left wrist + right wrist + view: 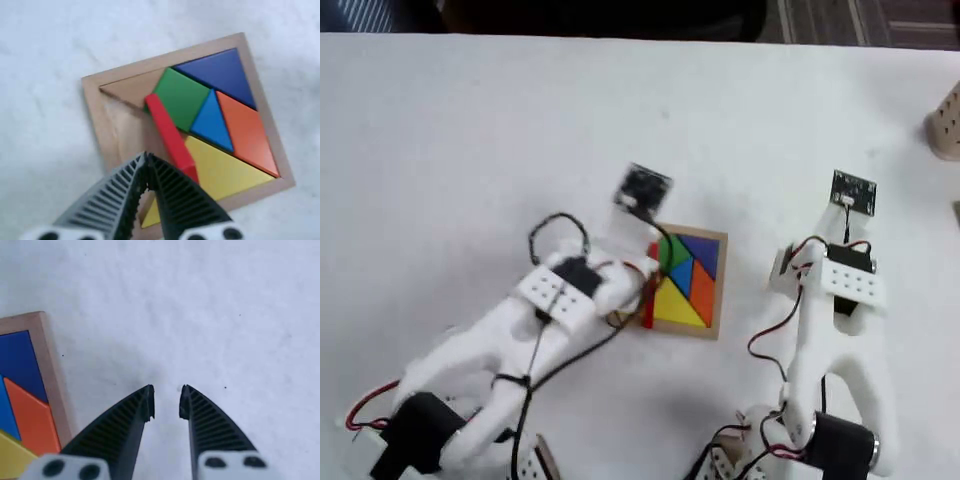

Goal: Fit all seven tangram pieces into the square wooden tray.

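Left wrist view: left tool [147, 159] pressed together above square wooden tray [92, 112], tips just beside red piece [170, 135]. Right tool [167, 395] slightly spread over white tabletop [225, 315], just beside tray.

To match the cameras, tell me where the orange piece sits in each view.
High view: orange piece along the tray's right rim, below the blue triangle.
Left wrist view: orange piece between blue triangle and yellow piece, against the rim.
Right wrist view: orange piece against the rim, beside blue triangle.
Shared landmark: the blue triangle.
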{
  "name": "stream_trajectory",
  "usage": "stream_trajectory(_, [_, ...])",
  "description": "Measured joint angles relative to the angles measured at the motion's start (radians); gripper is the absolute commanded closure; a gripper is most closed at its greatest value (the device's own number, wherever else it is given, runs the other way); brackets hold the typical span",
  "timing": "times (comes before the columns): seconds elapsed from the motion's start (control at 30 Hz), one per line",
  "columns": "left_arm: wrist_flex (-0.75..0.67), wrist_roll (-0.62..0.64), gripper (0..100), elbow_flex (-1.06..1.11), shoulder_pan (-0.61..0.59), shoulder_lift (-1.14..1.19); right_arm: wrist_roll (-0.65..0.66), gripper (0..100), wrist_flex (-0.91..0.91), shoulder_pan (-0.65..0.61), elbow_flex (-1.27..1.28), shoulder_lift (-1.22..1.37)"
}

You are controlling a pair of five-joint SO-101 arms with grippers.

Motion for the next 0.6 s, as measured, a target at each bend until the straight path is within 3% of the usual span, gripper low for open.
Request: stream_trajectory(0.6, [-0.075,0.002,98,0.0,0.071,0.009,0.0,90.8,0.066,0.002,-0.176,0.265])
